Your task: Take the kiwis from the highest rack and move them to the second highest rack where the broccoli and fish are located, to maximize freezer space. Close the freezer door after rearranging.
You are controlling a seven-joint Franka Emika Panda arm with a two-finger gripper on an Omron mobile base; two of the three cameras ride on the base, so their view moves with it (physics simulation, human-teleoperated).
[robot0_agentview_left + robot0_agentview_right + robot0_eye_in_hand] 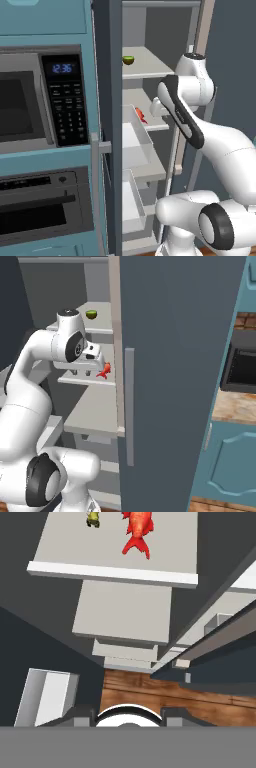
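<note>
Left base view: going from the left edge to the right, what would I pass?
Microwave → its keypad panel → freezer door → kiwi → red fish → the robot's white arm.

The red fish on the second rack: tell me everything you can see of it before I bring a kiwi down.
The red fish is small, bright red-orange and glossy, with a forked tail fin; the hand view cuts off its head. It lies flat on the pale grey second-highest rack, tail towards the rack's front edge, touching nothing but the shelf surface. A small yellow-green piece, probably the broccoli, sits apart beside it. In the right base view the fish lies just beyond the robot's wrist; from the left base view it shows behind the door bin.
</note>
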